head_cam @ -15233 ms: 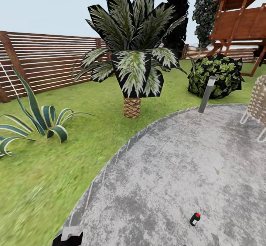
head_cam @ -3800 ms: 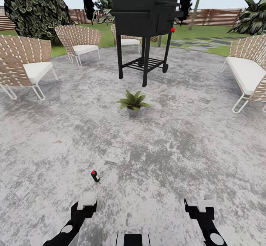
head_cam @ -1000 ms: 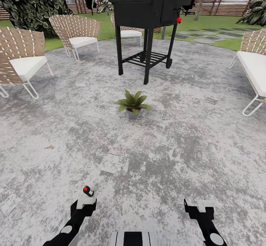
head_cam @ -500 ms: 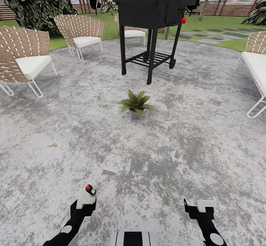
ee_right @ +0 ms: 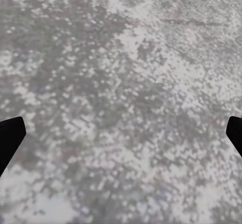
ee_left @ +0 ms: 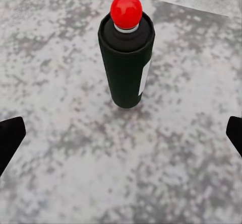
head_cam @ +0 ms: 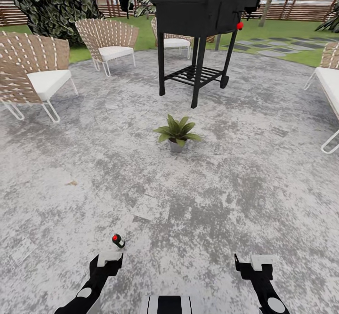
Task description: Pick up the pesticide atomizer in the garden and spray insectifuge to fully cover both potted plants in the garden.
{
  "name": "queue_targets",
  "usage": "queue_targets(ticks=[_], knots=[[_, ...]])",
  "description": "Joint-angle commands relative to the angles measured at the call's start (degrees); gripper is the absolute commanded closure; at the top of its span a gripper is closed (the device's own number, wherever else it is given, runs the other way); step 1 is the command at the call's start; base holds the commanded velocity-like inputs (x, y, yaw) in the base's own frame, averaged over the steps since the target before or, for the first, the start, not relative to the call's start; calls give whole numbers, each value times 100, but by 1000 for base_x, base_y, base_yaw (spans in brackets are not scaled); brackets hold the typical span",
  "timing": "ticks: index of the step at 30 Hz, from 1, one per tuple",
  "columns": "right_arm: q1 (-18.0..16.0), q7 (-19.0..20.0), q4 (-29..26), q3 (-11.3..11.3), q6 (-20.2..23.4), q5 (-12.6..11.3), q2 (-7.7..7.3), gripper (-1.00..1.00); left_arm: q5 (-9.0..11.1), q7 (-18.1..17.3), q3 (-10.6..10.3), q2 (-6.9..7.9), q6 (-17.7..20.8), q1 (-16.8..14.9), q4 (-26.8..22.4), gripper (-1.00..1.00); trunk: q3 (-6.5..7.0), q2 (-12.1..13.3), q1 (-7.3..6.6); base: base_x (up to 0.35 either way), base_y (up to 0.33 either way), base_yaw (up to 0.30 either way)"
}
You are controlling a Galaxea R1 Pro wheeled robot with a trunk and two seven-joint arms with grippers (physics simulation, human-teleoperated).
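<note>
The pesticide atomizer (head_cam: 118, 241), a small dark-green bottle with a red cap and a white side patch, stands upright on the stone patio just ahead of my left gripper (head_cam: 109, 258). In the left wrist view the atomizer (ee_left: 126, 58) stands beyond the open left gripper (ee_left: 121, 138), whose black fingertips (ee_left: 10, 136) sit wide apart at the frame edges. One potted plant (head_cam: 177, 132) in a grey pot sits farther ahead, in front of the grill. My right gripper (head_cam: 261, 261) hangs open over bare stone (ee_right: 121, 138). The second potted plant is out of view.
A black grill (head_cam: 200, 17) on legs stands beyond the plant. Wicker chairs (head_cam: 35, 71) (head_cam: 109, 41) line the left side, and another wicker seat (head_cam: 329, 76) stands at the right edge. Lawn, shrubs and a slatted fence (head_cam: 301, 10) ring the grey patio (head_cam: 226, 187).
The whole picture has slid slightly rightward, so the camera has moved. Both arms hold the same pose. The atomizer now sits a touch farther ahead of the left gripper.
</note>
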Motion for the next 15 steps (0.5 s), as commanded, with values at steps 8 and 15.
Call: queue_targets(ticks=[8,15], knots=[[-2,-21,3,2,-13,19,-1,-100,-4,9,8,-3,-17,-1,12,-100,-181,-12,20,0,0,1],[-2,-21,3,4,-13,19,-1,-100,-4,6,8,-4,-24,-2,10,-100,-225,-15,25,0,0,0]])
